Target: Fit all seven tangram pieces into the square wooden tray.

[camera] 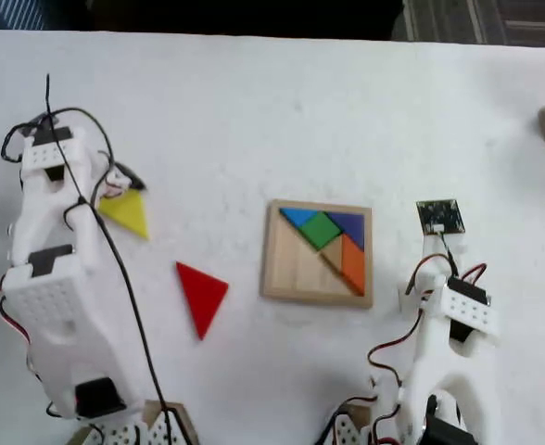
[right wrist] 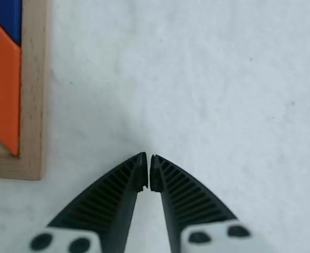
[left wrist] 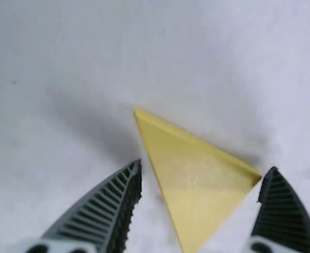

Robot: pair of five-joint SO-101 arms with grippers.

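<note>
Two tangram pieces lie outside the square wooden tray (camera: 267,255) on the white counter (camera: 254,111) in the high view. A yellow triangle (camera: 127,213) sits beside the left arm and a red triangle (camera: 201,295) nearer the tray, with open counter on both sides of it. Light blue (camera: 298,217), green (camera: 321,229), dark blue (camera: 348,225) and orange (camera: 351,264) pieces crowd the tray's upper right, and pale wood shows across the rest.

In the left wrist view, the left gripper (left wrist: 203,169) stands apart, its fingers flanking the yellow triangle.

In the right wrist view, the right gripper (right wrist: 148,171) has its tips together over bare counter, just beside the tray's rim.
</note>
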